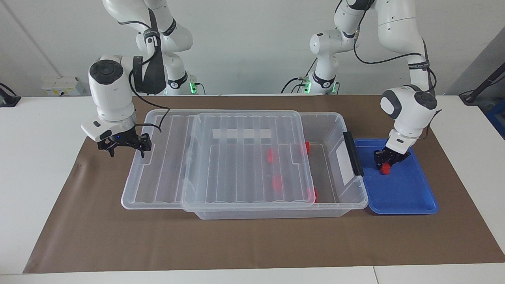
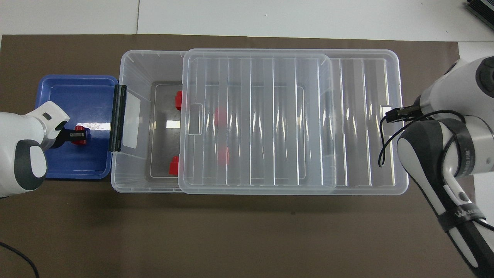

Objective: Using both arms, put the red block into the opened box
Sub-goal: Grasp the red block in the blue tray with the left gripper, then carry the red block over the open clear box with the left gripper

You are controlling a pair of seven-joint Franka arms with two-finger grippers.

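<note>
A red block (image 1: 385, 169) (image 2: 80, 135) sits low in the blue tray (image 1: 406, 199) (image 2: 69, 90), and my left gripper (image 1: 386, 163) (image 2: 78, 134) is shut on it. The clear box (image 1: 335, 118) (image 2: 135, 63) stands beside the tray, its black handle toward it. Its ribbed lid (image 1: 244, 165) (image 2: 270, 116) is slid toward the right arm's end, leaving the end beside the tray uncovered. Several red blocks (image 1: 305, 147) (image 2: 178, 99) lie inside the box. My right gripper (image 1: 126, 151) (image 2: 390, 115) is open at the lid's overhanging end edge.
A brown mat (image 1: 252, 244) (image 2: 247, 239) covers the table under the box and tray. A black cable (image 1: 158, 126) hangs from the right wrist over the lid's end. White table (image 1: 35, 157) lies around the mat.
</note>
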